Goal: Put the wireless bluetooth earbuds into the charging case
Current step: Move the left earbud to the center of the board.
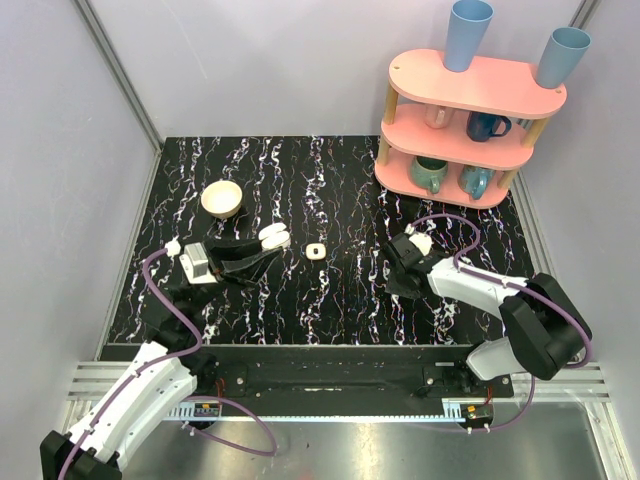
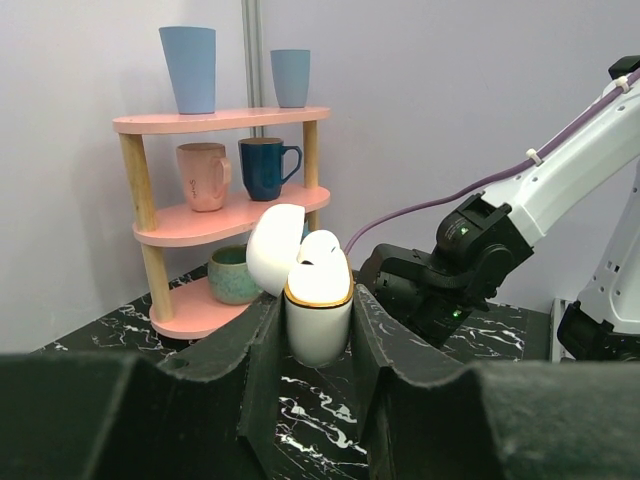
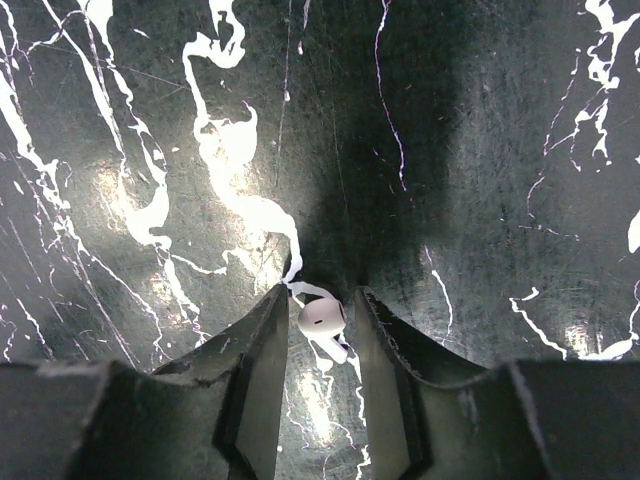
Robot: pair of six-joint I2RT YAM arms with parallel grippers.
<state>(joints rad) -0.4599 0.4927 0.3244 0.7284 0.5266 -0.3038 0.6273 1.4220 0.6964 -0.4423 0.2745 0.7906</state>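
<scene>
**A:** Overhead view. What does each tool carry?

**B:** The left tool [image 1: 258, 252] is clamped on a white case [image 2: 318, 338], 1 finger on each side. It holds the case upright over the left half of the black marbled counter [image 1: 340, 180]. The right tool [image 1: 403, 268] points down at the counter's right half, well apart from the left tool.

**A:** Left wrist view. What is the state of the case?

**B:** Its lid [image 2: 272, 248] is hinged back to the left. 1 earbud [image 2: 320, 247] sits in the open mouth, its rounded top standing above the gold rim.

**A:** Right wrist view. Where is the second earbud [image 3: 320, 318]?

**B:** It lies on the counter directly between the 2 fingers [image 3: 262, 380] of the right tool, near their tips. Its bulb is toward the left finger and its stem angles toward the right one. The jaws stand narrowly apart and flank it closely, but I cannot tell whether they press on it.

**A:** What else is on the counter?

**B:** A second small white case [image 1: 316, 250] with a dark centre lies between the 2 tools, just beside the held case. A bowl [image 1: 222, 198] sits behind the left tool. A pink shelf [image 1: 470, 100] with cups and mugs stands at the far right corner.
</scene>
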